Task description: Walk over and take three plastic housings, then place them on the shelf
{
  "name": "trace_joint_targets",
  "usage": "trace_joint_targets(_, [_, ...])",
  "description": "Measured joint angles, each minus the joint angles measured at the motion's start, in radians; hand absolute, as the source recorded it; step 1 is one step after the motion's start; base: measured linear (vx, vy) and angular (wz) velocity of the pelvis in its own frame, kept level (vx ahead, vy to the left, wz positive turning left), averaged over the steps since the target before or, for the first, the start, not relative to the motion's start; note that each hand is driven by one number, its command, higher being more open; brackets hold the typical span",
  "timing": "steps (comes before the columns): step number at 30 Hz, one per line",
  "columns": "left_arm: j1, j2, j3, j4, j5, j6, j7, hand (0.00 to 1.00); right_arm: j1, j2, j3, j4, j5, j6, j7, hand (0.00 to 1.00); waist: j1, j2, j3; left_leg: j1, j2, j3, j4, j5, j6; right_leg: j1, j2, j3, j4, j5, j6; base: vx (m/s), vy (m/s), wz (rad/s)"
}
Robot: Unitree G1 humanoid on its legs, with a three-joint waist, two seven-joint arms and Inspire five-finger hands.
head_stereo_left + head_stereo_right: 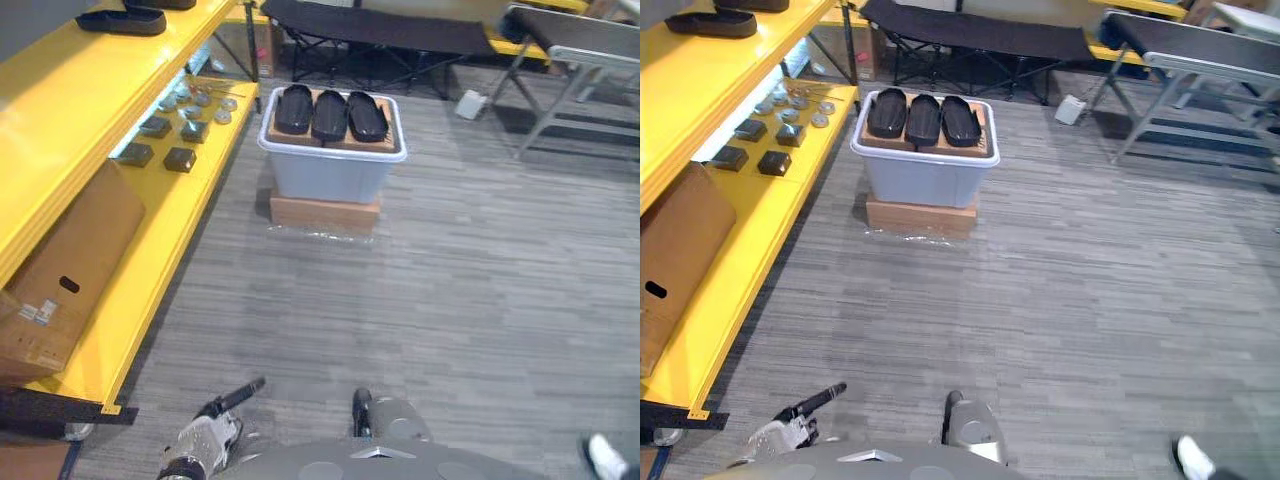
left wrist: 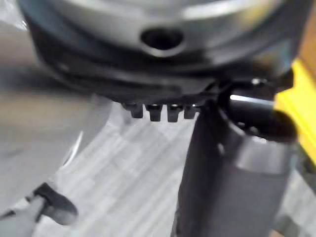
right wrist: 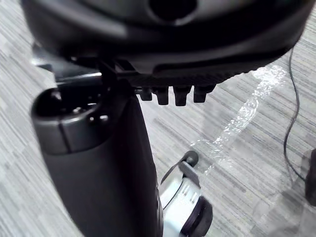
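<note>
Left hand (image 1: 232,398) empty, fingers slack | three plastic housings (image 1: 331,113) laid atop grey bin (image 1: 330,177), seemingly for easy pickup | yellow shelf (image 1: 70,110) left of bin

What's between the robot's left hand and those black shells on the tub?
Just bare grey carpet between the left hand and the plastic housings atop their tub, per the left eye view.
</note>
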Motion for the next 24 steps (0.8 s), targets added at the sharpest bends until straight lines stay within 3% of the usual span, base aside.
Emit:
trace_joint_targets(2, [-0.009, -0.016, -0.005, -0.002, 0.008, -0.005, -0.037, 1.00, -0.037, -0.036, -0.001, -0.001, 0.004, -0.024, 0.003, 1.00, 0.003, -0.002, 0.004, -0.080, -0.099, 0.001, -0.025, -0.038, -0.028, 0.081, 0.000, 0.007, -0.057, -0.012, -0.018, 0.49, -0.293, -0.14])
trace_joint_targets(4, [-0.012, -0.038, -0.003, -0.032, 0.012, -0.036, -0.080, 1.00, -0.105, -0.062, 0.002, -0.021, -0.001, -0.068, 0.004, 1.00, 0.024, 0.006, 0.014, -0.200, -0.220, 0.007, -0.159, -0.031, -0.025, 0.135, 0.010, 0.024, -0.094, -0.050, -0.035, 0.37, -0.092, -0.30])
trace_joint_targets(5, [-0.014, -0.047, -0.004, -0.048, 0.011, -0.042, -0.088, 1.00, -0.122, -0.066, 0.001, -0.032, -0.001, -0.078, 0.005, 1.00, 0.034, 0.007, 0.021, -0.224, -0.253, 0.016, -0.217, -0.010, -0.018, 0.147, 0.011, 0.032, -0.093, -0.064, -0.041, 0.33, -0.017, -0.45])
trace_joint_targets(6, [-0.014, -0.070, -0.004, -0.079, 0.012, -0.045, -0.091, 1.00, -0.146, -0.071, 0.005, -0.073, -0.001, -0.092, 0.006, 1.00, 0.056, 0.012, 0.045, -0.235, -0.312, 0.043, -0.382, 0.058, -0.024, 0.180, 0.014, 0.050, -0.090, -0.092, -0.038, 0.30, 0.040, -0.61])
trace_joint_targets(7, [-0.006, -0.086, -0.004, -0.096, 0.012, -0.046, -0.091, 1.00, -0.152, -0.081, 0.027, -0.126, 0.000, -0.103, 0.012, 1.00, 0.075, 0.034, 0.054, -0.233, -0.319, 0.070, -0.531, 0.114, -0.042, 0.214, 0.046, 0.077, -0.091, -0.126, -0.037, 0.30, 0.067, -0.68])
trace_joint_targets(8, [0.003, -0.088, -0.004, -0.100, 0.012, -0.046, -0.092, 1.00, -0.153, -0.084, 0.045, -0.146, 0.000, -0.104, 0.015, 1.00, 0.082, 0.048, 0.055, -0.234, -0.302, 0.084, -0.566, 0.133, -0.027, 0.231, 0.069, 0.095, -0.091, -0.141, -0.035, 0.24, 0.088, -0.76])
trace_joint_targets(9, [0.020, -0.084, -0.001, -0.101, 0.012, -0.049, -0.095, 1.00, -0.165, -0.077, 0.079, -0.155, 0.001, -0.098, 0.022, 1.00, 0.088, 0.038, 0.053, -0.220, -0.287, 0.095, -0.553, 0.222, 0.044, 0.256, 0.078, 0.128, -0.087, -0.165, -0.034, 0.33, 0.116, -0.64])
trace_joint_targets(10, [0.030, -0.053, 0.000, -0.100, 0.017, -0.049, -0.091, 1.00, -0.177, -0.058, 0.123, -0.178, 0.004, -0.077, 0.025, 1.00, 0.085, 0.003, 0.046, -0.204, -0.301, 0.144, -0.550, 0.243, 0.068, 0.268, 0.059, 0.153, -0.076, -0.206, -0.043, 0.43, 0.128, -0.50])
trace_joint_targets(12, [0.037, -0.023, 0.000, -0.091, 0.033, -0.050, -0.079, 1.00, -0.179, -0.053, 0.160, -0.206, 0.003, -0.047, 0.033, 1.00, 0.089, -0.057, 0.040, -0.202, -0.320, 0.213, -0.514, 0.212, 0.114, 0.264, 0.008, 0.176, -0.053, -0.276, -0.076, 0.48, 0.105, -0.11])
trace_joint_targets(13, [0.038, -0.021, 0.001, -0.074, 0.033, -0.049, -0.073, 1.00, -0.185, -0.056, 0.161, -0.202, 0.003, -0.036, 0.032, 1.00, 0.089, -0.070, 0.035, -0.206, -0.339, 0.212, -0.506, 0.198, 0.135, 0.263, -0.007, 0.180, -0.045, -0.290, -0.084, 0.45, 0.081, 0.13])
trace_joint_targets(14, [0.036, -0.026, 0.005, -0.033, 0.034, -0.045, -0.060, 1.00, -0.202, -0.068, 0.166, -0.173, 0.001, -0.022, 0.032, 1.00, 0.079, -0.072, 0.029, -0.210, -0.369, 0.204, -0.497, 0.172, 0.169, 0.241, -0.023, 0.187, 0.019, -0.275, -0.059, 0.58, 0.141, 0.47])
trace_joint_targets(16, [0.034, -0.018, 0.010, 0.009, 0.033, -0.028, -0.056, 1.00, -0.207, -0.070, 0.177, -0.111, -0.006, -0.009, 0.034, 1.00, 0.066, -0.059, 0.027, -0.186, -0.393, 0.178, -0.518, 0.153, 0.163, 0.170, -0.030, 0.209, 0.210, -0.241, 0.119, 0.60, 0.160, 0.53])
trace_joint_targets(17, [0.044, -0.010, 0.012, 0.014, 0.039, -0.037, -0.055, 1.00, -0.209, -0.055, 0.179, -0.065, -0.016, -0.006, 0.031, 1.00, 0.081, -0.056, 0.028, -0.151, -0.400, 0.166, -0.524, 0.138, 0.173, 0.120, -0.034, 0.207, 0.355, -0.231, 0.192, 0.39, 0.082, 0.28])
trace_joint_targets(19, [0.061, -0.003, 0.003, 0.022, 0.042, -0.058, -0.042, 1.00, -0.207, -0.046, 0.157, -0.032, -0.019, -0.002, 0.041, 1.00, 0.085, -0.062, 0.028, -0.066, -0.427, 0.155, -0.575, 0.133, 0.171, 0.074, -0.067, 0.156, 0.444, -0.270, 0.181, 0.42, 0.040, 0.17])
trace_joint_targets(20, [0.062, -0.001, -0.009, 0.033, 0.042, -0.070, -0.042, 1.00, -0.208, -0.053, 0.158, -0.031, -0.027, -0.011, 0.042, 1.00, 0.083, -0.053, 0.031, -0.027, -0.428, 0.153, -0.598, 0.132, 0.166, 0.057, -0.076, 0.117, 0.425, -0.294, 0.136, 0.41, -0.003, 0.08])
trace_joint_targets(21, [0.046, -0.001, -0.036, 0.044, 0.041, -0.076, -0.044, 1.00, -0.206, -0.065, 0.158, -0.032, -0.043, -0.035, 0.042, 1.00, 0.076, -0.028, 0.035, 0.024, -0.415, 0.136, -0.637, 0.130, 0.150, 0.029, -0.072, 0.073, 0.336, -0.320, 0.085, 0.30, -0.025, 0.12])
trace_joint_targets(22, [0.040, -0.002, -0.046, 0.048, 0.040, -0.078, -0.045, 1.00, -0.204, -0.069, 0.156, -0.032, -0.043, -0.044, 0.041, 1.00, 0.072, -0.016, 0.035, 0.039, -0.409, 0.123, -0.650, 0.127, 0.142, 0.008, -0.070, 0.061, 0.291, -0.322, 0.079, 0.26, -0.060, 0.30])
trace_joint_targets(24, [0.001, -0.020, -0.057, 0.070, 0.033, -0.087, -0.048, 1.00, -0.180, -0.074, 0.130, -0.041, -0.042, -0.059, 0.038, 1.00, 0.053, 0.013, 0.041, 0.078, -0.386, 0.063, -0.676, 0.097, 0.113, -0.070, -0.083, 0.066, 0.218, -0.299, 0.106, 0.28, -0.114, 0.62])
